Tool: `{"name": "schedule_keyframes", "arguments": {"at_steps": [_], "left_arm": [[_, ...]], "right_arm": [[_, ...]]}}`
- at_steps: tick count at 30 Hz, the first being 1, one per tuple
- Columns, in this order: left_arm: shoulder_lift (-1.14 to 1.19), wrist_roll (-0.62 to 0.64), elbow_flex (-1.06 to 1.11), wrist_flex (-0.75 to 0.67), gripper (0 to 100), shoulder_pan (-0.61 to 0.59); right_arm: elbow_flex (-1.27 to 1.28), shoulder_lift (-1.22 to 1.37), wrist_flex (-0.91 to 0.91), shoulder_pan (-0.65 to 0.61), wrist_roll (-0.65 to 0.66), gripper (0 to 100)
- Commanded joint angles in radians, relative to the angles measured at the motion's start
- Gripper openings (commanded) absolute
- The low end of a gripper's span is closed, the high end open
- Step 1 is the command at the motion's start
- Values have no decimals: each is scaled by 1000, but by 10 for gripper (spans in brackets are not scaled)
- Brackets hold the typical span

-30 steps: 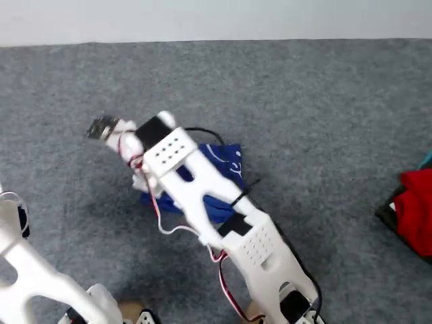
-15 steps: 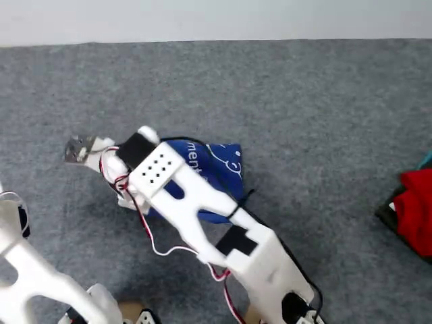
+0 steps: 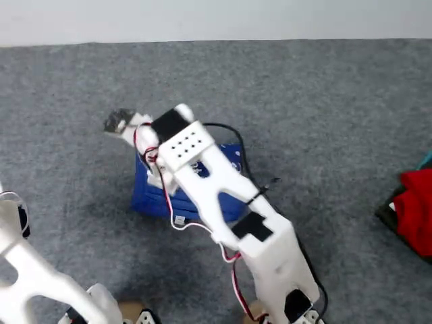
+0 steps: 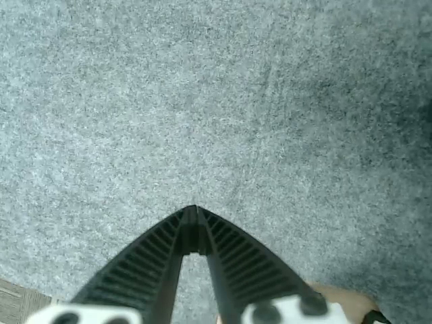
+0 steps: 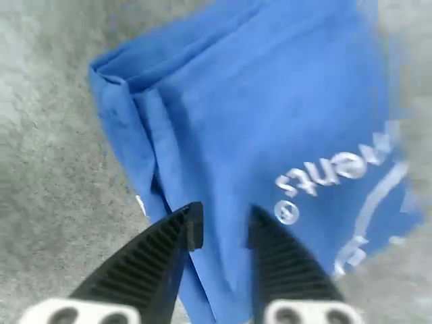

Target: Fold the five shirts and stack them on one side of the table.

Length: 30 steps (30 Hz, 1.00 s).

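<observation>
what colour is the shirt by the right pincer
The shirt is blue with white print; clearest in right wrist view.

The right arm [image 3: 219, 192] covers much of the blue shirt [image 3: 145, 196].

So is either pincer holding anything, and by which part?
Nothing is held: the right pincer is open over the folded blue fabric shirt, and the left pincer is shut and empty.

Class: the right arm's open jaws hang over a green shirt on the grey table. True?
No: the shirt is blue, not green, as the right wrist view shows. The right arm's open jaws do hang over it on the grey table.
</observation>
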Motion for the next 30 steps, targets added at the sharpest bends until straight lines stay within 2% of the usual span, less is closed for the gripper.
{"name": "schedule_keyframes", "arguments": {"at_steps": [1,8,11,20,26,30], "left_arm": [[-28,-3,-8,8,4,2],[-28,-3,-8,6,4,2],[-28,-3,-8,6,4,2],[-28,-5,-10,3,4,2],[-28,-5,-10,3,4,3],[-28,-5,-8,3,4,3]], "right_arm": [[-8,48,22,-38,6,22],[-6,124,33,-202,8,10],[-6,87,38,-231,8,10],[-3,-54,36,-148,37,10],[0,35,22,-87,58,10],[-3,136,30,-134,57,10]]}}
